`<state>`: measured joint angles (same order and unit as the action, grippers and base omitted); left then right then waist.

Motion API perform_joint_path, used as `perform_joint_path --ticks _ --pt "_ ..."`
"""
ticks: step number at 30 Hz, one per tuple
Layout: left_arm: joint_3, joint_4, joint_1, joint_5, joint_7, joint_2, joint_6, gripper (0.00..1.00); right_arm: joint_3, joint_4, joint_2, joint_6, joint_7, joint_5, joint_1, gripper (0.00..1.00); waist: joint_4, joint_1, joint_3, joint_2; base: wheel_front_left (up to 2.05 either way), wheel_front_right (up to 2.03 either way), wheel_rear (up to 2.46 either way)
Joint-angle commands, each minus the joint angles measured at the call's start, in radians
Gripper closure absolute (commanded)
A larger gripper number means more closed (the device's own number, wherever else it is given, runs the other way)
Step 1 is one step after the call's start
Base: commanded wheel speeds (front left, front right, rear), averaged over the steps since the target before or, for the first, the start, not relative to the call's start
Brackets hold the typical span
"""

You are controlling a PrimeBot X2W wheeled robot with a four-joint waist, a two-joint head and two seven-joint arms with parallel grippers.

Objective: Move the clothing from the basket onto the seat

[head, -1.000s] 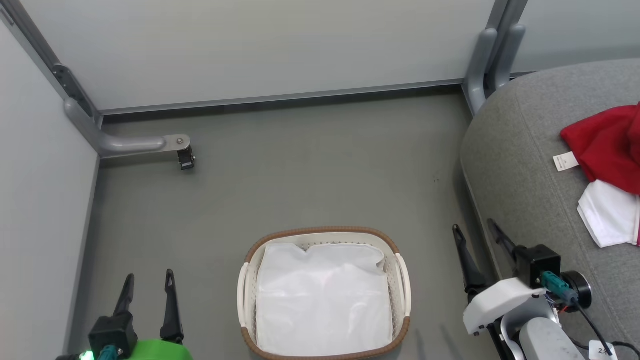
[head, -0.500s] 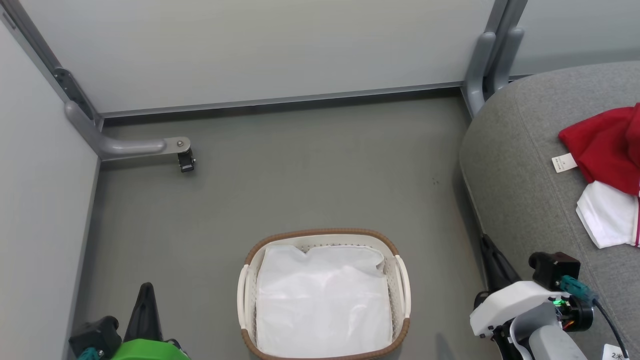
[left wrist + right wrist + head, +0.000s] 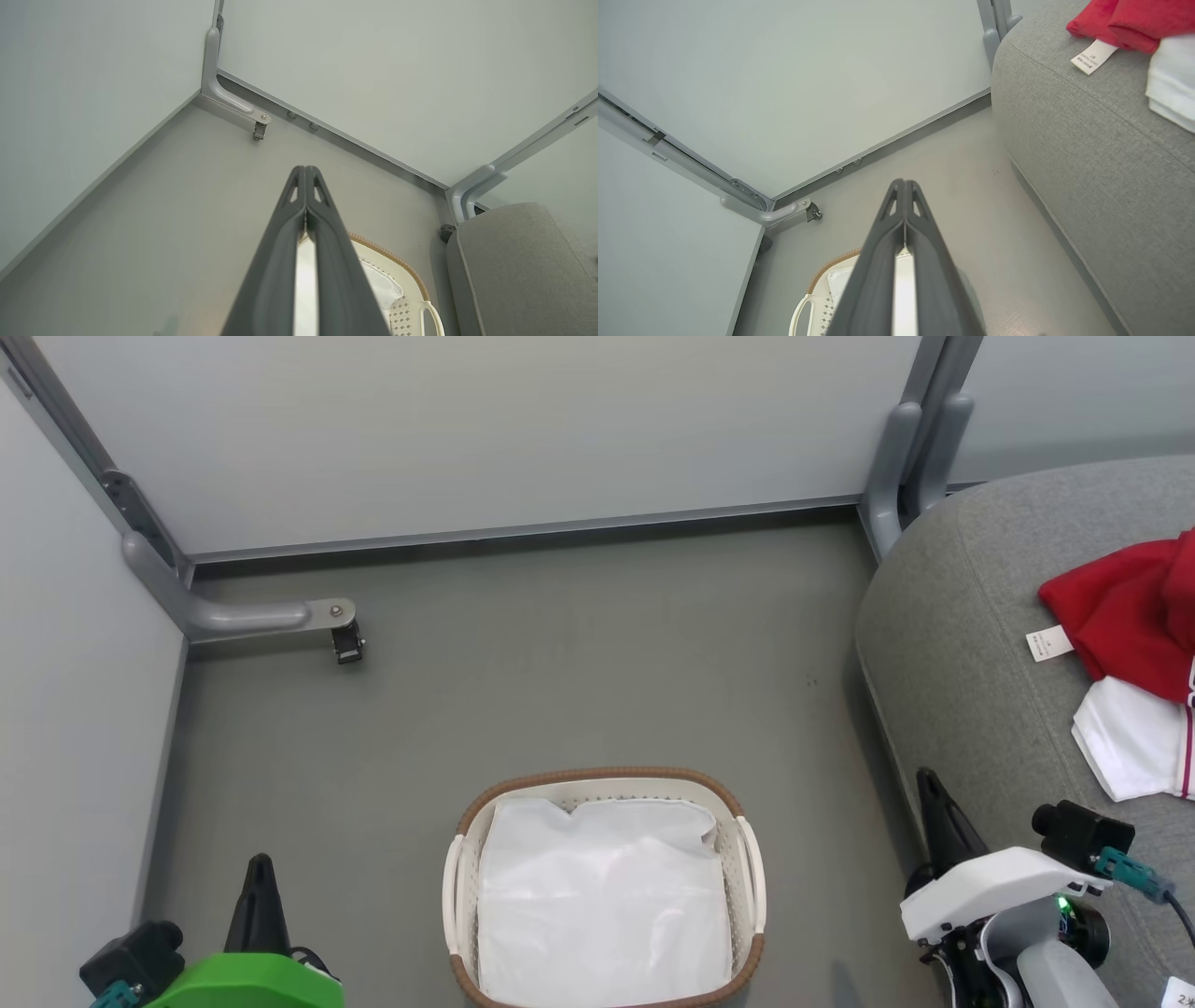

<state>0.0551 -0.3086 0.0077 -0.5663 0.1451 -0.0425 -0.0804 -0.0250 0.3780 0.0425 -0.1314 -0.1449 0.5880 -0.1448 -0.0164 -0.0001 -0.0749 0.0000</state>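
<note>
One grey floor (image 3: 560, 663), closed off by pale panels (image 3: 467, 429) on the far and left sides, carries everything noted.

The seat (image 3: 971, 644) stands at the right, with its rounded corner toward the far wall. The basket (image 3: 597, 773) sits on the floor at near centre, well apart from the seat. A white liner sheet (image 3: 602, 905) lies inside it.

The clothing (image 3: 1120, 616), red and white garments, lies on top of the seat at the far right. A small white label (image 3: 1046, 642) rests on the cushion just left of the red fabric.

The left gripper (image 3: 259, 873) is at the near left of the basket, above the floor. Its fingers are pressed together into a single point aimed toward the far wall, with nothing between them. The left wrist view confirms the fingers meet along their length.

The right gripper (image 3: 929, 789) is at the near right, between the basket and the seat's edge. Its fingers are likewise pressed together, empty and pointing far, with the white wrist casing behind.
</note>
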Motion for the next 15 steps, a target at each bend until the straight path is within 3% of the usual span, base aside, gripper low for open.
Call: perform_joint_path --ticks 1,15 --pt "0.004 0.016 -0.028 -0.041 -0.008 -0.005 -0.005 1.00 0.009 -0.020 0.004 0.000 0.009 0.041 0.000 1.00 0.000 0.0001 0.001 0.0000 0.00 0.00 0.00" --pt "0.016 0.027 -0.049 -0.244 -0.058 -0.006 -0.015 1.00 0.036 -0.044 0.005 0.000 0.060 0.240 0.007 1.00 0.003 0.0001 0.011 0.0000 0.00 0.00 0.00"
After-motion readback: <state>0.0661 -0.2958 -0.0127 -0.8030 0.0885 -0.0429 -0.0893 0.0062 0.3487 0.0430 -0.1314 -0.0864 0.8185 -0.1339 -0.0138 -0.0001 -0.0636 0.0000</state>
